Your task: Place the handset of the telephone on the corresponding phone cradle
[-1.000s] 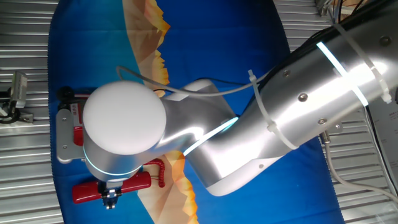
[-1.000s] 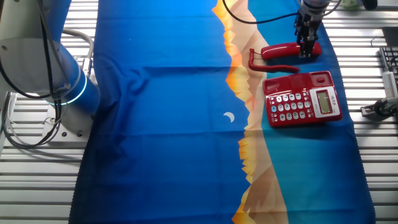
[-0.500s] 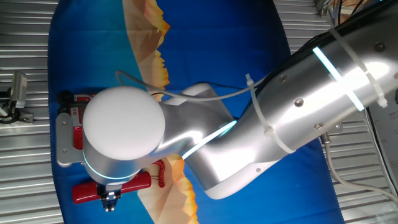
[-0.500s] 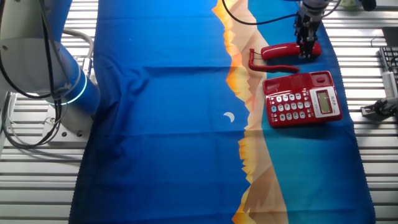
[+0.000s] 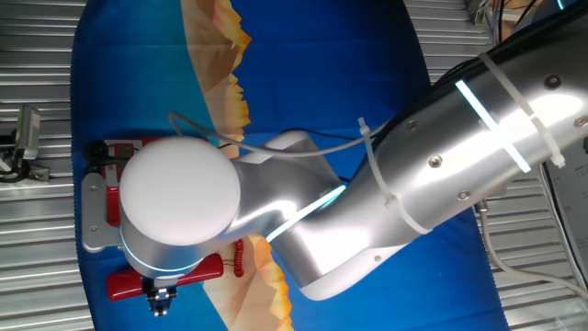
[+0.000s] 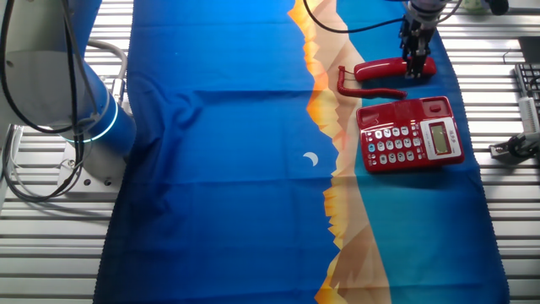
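The red handset (image 6: 384,69) lies flat on the blue cloth, just beyond the red telephone (image 6: 411,135), with its coiled cord (image 6: 364,89) trailing beside it. The phone cradle (image 6: 403,109) is the plain strip on the base's far side, and nothing lies in it. My gripper (image 6: 415,66) reaches straight down onto the handset's right part, with its fingers on either side of it. How tightly they close is not visible. In one fixed view the handset (image 5: 126,284) shows below my wrist, with the gripper (image 5: 162,295) over its middle. The arm hides most of the telephone (image 5: 113,204).
The cloth (image 6: 236,169) has an orange-and-tan jagged band (image 6: 337,194) down its middle. Metal slats border the cloth, with small fixtures at the edge (image 6: 516,145). The arm's base (image 6: 59,93) stands at the left. The cloth lies under the phone.
My wrist and forearm have shifted slightly down and left in one fixed view. The gripper has stayed on the handset, and the handset and telephone have not moved.
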`<state>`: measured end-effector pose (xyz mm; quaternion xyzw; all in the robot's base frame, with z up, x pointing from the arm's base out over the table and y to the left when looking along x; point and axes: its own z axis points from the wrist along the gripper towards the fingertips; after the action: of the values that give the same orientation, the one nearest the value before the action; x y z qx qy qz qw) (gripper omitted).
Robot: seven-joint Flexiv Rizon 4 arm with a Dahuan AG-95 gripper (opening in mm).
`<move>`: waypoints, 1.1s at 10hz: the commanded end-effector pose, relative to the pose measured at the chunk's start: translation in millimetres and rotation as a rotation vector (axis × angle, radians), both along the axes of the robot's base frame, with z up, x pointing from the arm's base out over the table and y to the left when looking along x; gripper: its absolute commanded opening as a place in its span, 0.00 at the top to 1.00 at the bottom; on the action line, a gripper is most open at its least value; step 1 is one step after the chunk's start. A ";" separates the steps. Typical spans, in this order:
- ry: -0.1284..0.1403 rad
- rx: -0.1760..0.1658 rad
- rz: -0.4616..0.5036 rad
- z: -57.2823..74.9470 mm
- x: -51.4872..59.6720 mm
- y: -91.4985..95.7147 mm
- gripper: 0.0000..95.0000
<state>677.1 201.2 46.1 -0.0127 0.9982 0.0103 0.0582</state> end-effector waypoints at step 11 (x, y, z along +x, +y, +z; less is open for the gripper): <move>-0.002 -0.007 -0.002 -11.5 -2.1 2.7 0.40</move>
<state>675.9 204.4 33.9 -0.0123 0.9982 0.0073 0.0588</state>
